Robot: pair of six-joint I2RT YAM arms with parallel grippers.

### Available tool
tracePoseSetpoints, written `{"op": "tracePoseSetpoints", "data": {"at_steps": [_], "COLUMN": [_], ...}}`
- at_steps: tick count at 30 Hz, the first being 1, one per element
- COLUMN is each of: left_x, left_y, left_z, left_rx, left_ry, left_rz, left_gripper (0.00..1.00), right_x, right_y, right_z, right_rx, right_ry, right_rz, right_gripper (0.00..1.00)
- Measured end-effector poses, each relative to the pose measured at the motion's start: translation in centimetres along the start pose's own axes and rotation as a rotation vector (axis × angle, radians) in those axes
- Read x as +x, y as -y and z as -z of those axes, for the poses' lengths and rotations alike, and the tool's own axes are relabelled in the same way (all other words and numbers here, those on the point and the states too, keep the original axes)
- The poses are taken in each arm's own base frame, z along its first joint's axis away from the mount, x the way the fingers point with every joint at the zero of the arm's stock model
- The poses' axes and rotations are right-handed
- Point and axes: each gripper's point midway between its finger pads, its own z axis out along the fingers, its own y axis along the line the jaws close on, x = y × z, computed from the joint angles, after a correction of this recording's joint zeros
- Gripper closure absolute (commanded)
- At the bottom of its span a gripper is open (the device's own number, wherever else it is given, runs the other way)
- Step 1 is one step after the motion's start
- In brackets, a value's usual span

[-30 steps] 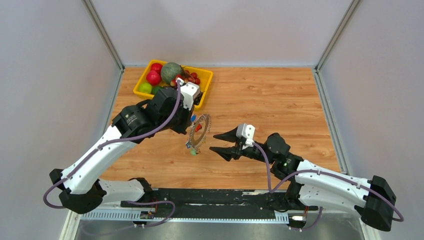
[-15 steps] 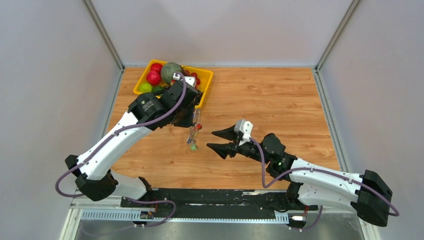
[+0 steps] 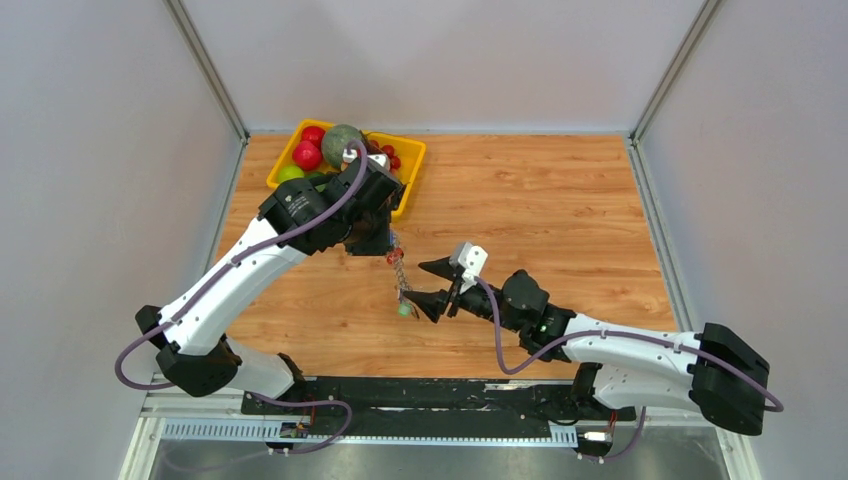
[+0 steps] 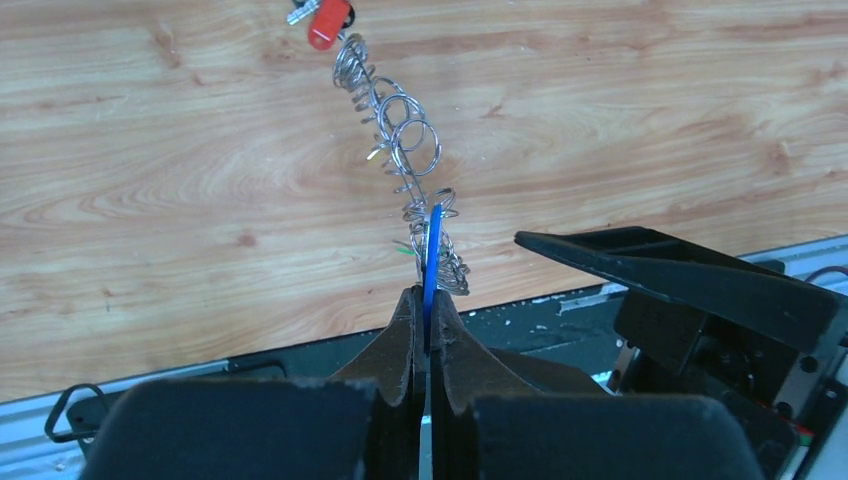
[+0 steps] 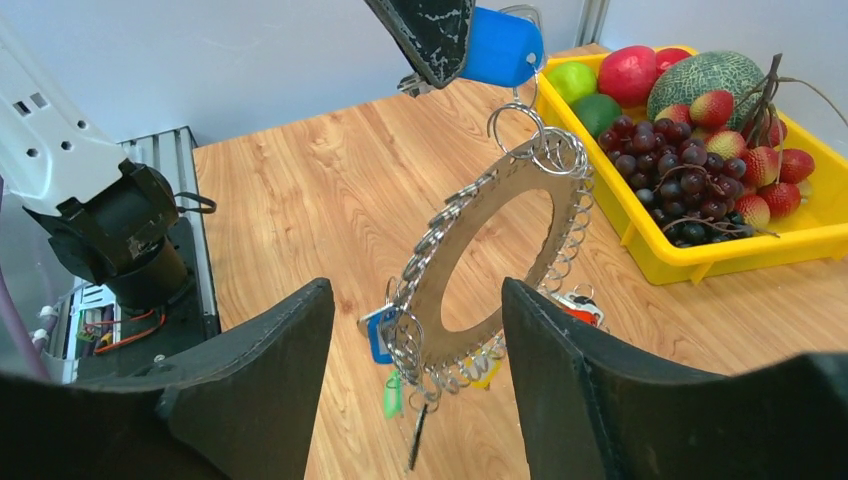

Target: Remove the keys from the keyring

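Note:
My left gripper [image 3: 388,238] is shut on a blue key head [image 4: 434,250] and holds it above the table, also seen in the right wrist view [image 5: 500,45]. The keyring [image 5: 490,250] dangles from it. It is a flat brown loop rimmed with small silvery split rings, edge-on in the top view [image 3: 400,280]. Red [image 5: 580,312], yellow [image 5: 487,372], green [image 5: 393,395] and blue [image 5: 378,333] keys hang at its lower part. My right gripper [image 5: 415,290] is open, its jaws standing just short of the ring's lower part [image 3: 418,285], touching nothing.
A yellow fruit tray [image 3: 412,152] with melon, apples and grapes stands at the table's back left, just behind the left wrist. It also shows in the right wrist view [image 5: 800,235]. Grey walls close in both sides of the wooden table [image 3: 560,200].
My right gripper has moved left until its open jaws are just short of the hanging ring. My left gripper has swung the ring edge-on.

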Motion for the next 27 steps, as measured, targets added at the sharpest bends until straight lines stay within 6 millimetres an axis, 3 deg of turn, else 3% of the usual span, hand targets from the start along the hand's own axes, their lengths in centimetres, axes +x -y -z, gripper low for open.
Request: {"op": "tracePoseSetpoints", "data": {"at_steps": [8, 21, 27], "left_x": [0.7, 1.5, 1.8], "left_y": [0.8, 1.7, 1.8], "left_z": [0.2, 1.3, 1.8], "left_rx": [0.045, 0.118, 0.141], "left_ry": [-0.039, -0.075, -0.085], "left_rz": [0.015, 0.018, 0.017], "left_gripper": [1.0, 1.0, 1.0], "right_x": [-0.3, 1.3, -1.0], "right_y": [0.0, 4.5, 4.7], "right_z": [-0.8, 0.1, 1.5], "right_rx": [0.036, 0.271, 0.275], "right_ry": [0.002, -0.087, -0.029], "right_rz": [0.035, 0.151, 0.203], "right_gripper": [0.33, 0.35, 0.39]}}
